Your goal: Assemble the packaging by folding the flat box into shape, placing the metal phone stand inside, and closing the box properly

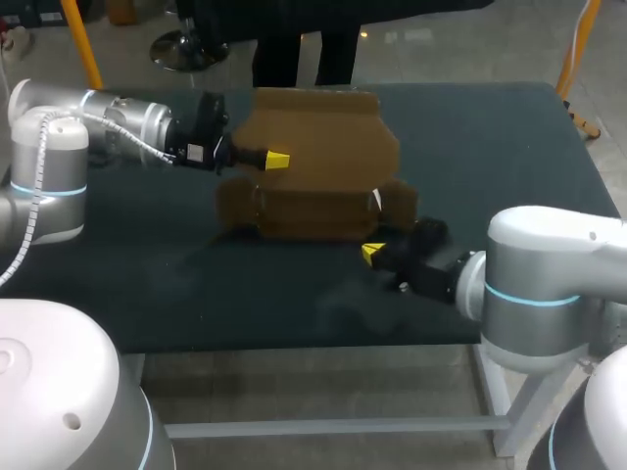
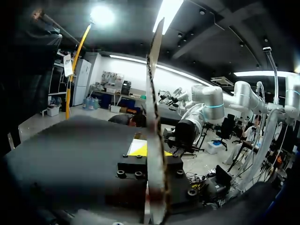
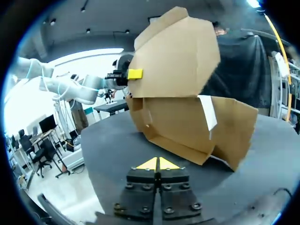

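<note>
Cardboard box point(image 1: 323, 211) half-formed: left gripper point(image 1: 277, 160) pinches its raised lid flap point(image 1: 323, 132), right gripper point(image 1: 372, 254), tips pressed together, sits beside its front; advise bracing the base while folding.

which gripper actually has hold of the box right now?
The left gripper: it pinches the edge of the raised flap of the box. The right gripper is shut on nothing, apart from the box.

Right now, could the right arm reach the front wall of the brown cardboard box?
Probably yes. The right gripper, fingers closed and empty, faces the brown cardboard box with only bare table between; the left gripper holds its lid up, clear.
</note>
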### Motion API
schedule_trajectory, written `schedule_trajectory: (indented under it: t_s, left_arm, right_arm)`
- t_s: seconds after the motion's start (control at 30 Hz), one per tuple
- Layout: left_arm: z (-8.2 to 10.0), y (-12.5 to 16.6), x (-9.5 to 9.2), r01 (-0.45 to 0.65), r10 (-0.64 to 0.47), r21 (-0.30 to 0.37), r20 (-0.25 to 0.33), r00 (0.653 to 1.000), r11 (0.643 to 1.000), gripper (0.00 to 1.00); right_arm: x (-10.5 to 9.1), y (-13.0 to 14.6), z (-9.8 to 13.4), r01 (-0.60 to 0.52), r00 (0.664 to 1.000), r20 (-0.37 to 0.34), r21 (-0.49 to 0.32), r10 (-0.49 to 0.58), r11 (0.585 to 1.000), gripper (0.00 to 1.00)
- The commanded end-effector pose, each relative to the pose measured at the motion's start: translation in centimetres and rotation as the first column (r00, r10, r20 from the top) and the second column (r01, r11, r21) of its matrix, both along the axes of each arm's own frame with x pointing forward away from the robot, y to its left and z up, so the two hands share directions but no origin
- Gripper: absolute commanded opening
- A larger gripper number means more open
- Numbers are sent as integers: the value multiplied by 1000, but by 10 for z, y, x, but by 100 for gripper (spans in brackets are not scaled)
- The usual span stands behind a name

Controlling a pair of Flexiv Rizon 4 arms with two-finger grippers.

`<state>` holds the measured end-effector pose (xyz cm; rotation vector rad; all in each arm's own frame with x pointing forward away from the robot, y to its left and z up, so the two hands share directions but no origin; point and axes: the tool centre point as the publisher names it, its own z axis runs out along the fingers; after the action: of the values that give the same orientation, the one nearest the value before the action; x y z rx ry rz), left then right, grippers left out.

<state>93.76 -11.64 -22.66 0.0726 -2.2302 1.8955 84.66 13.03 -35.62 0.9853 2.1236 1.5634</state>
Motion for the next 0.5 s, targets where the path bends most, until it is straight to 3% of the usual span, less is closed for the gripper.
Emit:
schedule_trajectory:
  t_s: [0.03,0.4,0.5]
  left_arm:
    - [-2,1,0,3,-3,0,-1,1000,1000,0]
    - [-2,1,0,3,-3,0,-1,1000,1000,0]
    - [-2,1,0,3,-3,0,-1,1000,1000,0]
  right_arm:
    - [-24,-38,10,-63,998,-1,4,63,998,0]
    - [-51,-74,14,-88,995,33,-71,91,994,0]
    - [-57,-83,16,-93,994,45,-86,97,992,24]
